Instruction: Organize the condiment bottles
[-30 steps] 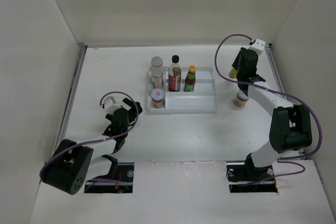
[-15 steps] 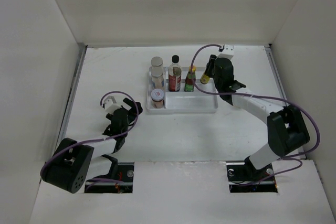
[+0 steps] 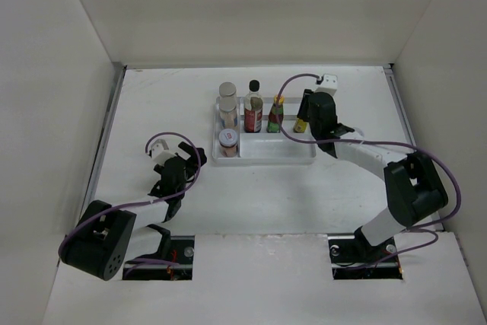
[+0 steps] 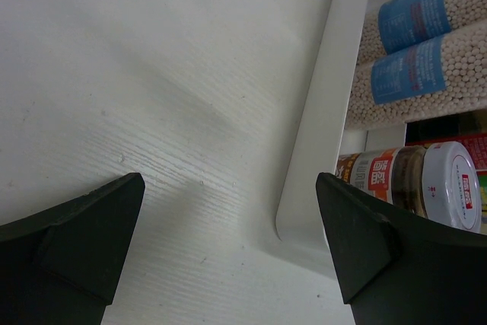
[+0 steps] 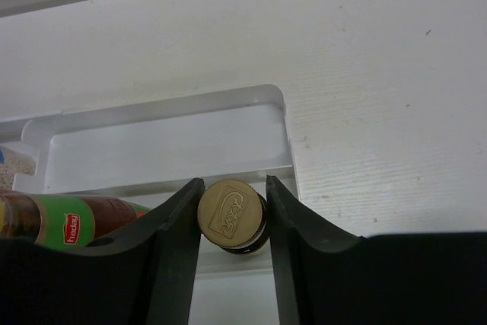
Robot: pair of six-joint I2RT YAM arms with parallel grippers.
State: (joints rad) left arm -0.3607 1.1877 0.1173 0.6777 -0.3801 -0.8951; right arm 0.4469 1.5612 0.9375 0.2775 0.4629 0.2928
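The yellow-capped bottle (image 5: pixel 230 213) is clamped by its cap in the right end effector (image 5: pixel 233 185), at the edge of the white divided tray (image 5: pixel 163 110), whose free compartment lies just ahead of the fingertips. A green-labelled bottle (image 5: pixel 68 226) stands to their left. This looks like the placing step: next, lower the bottle upright and let go. The left end effector (image 4: pixel 228 195) hangs spread and empty.
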